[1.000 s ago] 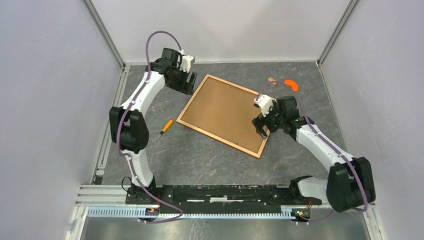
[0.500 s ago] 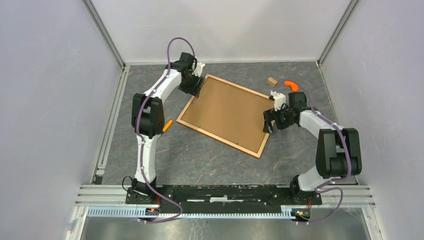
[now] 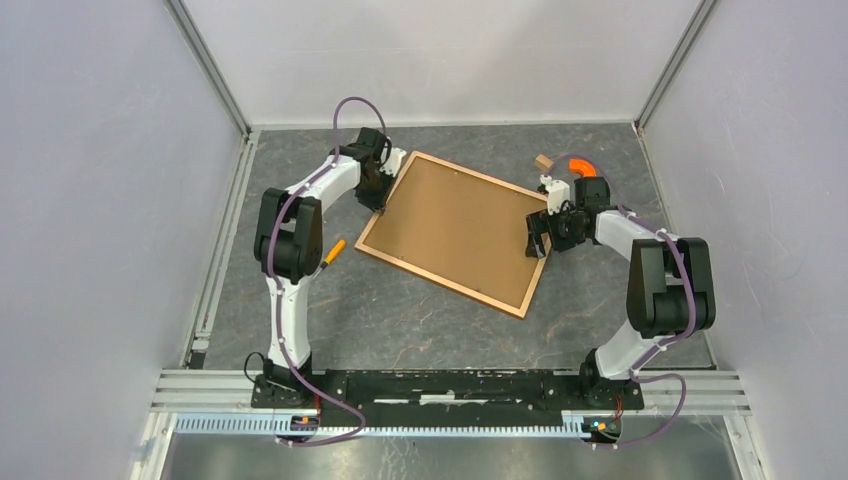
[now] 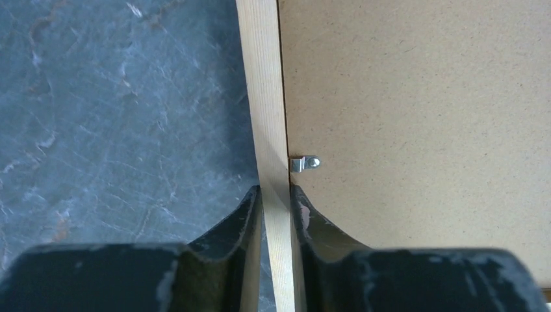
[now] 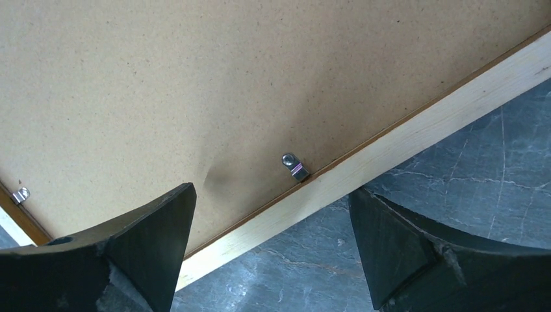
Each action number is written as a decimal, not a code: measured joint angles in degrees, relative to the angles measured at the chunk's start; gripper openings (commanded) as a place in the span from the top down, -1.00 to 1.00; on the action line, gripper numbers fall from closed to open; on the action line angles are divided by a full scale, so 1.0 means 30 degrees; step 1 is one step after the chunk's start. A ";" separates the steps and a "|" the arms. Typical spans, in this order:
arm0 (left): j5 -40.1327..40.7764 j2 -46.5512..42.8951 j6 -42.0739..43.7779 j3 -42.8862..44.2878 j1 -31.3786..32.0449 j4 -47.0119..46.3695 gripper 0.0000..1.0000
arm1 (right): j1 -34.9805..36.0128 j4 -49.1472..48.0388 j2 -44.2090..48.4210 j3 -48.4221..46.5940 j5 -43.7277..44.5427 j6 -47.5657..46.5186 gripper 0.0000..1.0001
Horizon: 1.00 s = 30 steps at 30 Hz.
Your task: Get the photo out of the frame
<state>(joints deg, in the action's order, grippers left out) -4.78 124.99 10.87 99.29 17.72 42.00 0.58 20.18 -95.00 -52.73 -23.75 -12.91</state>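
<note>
- The frame (image 3: 440, 280) lay face down on the worktop (image 3: 400, 330) with its backing board (image 3: 455, 228) uppermost. The photo was hidden under that board, inside the frame.
- The left gripper (image 4: 276, 208) was clenched on the frame's left wooden rail, one finger on each side, just beside a small metal clip (image 4: 304, 162).
- The right gripper (image 5: 269, 201) hung released and wide over the opposite rail, grasping nothing, with a second clip (image 5: 294, 166) just ahead of it.
- The step in hand looked like shifting and turning the frame to straighten it on the worktop.
- The left hold needed to stay low and firm so the frame kept flat.
- The right would best close on its rail and help turn the frame, without leaning on the board.
</note>
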 measured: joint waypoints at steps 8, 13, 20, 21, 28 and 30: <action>0.0306 -0.2965 -0.0022 -0.4357 0.0758 -0.0699 0.75 | 0.0000 0.0117 0.0000 0.0000 0.0590 -0.0597 -0.73; 0.0466 -0.5661 -0.0532 -0.7708 0.1639 -0.0495 0.75 | -0.0095 0.0306 0.0007 0.0000 0.0605 -0.1290 -0.63; 0.0087 -0.8320 -0.1406 -1.0870 0.1836 -0.0401 0.62 | 0.0131 0.0517 0.0007 0.0044 0.0080 -0.1858 -0.58; 0.0087 -0.8561 -0.1413 -1.1220 0.1836 -0.0299 0.54 | 0.0284 0.0510 0.0007 0.0058 0.0080 -0.1880 -0.57; -0.0109 -0.9435 -0.1231 -1.1846 0.1836 0.1151 -0.22 | 0.0874 0.0138 0.0080 0.0240 -0.0131 -0.1858 -0.67; -0.0386 -0.9923 -0.1188 -1.1482 0.1785 0.1872 -0.50 | 0.0933 0.0168 0.0109 0.0233 -0.0175 -0.1865 -0.75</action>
<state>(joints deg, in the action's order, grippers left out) -5.93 95.22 7.31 64.84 23.07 47.62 3.38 20.69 -94.67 -52.03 -24.27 -18.50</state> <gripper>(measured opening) 0.582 0.821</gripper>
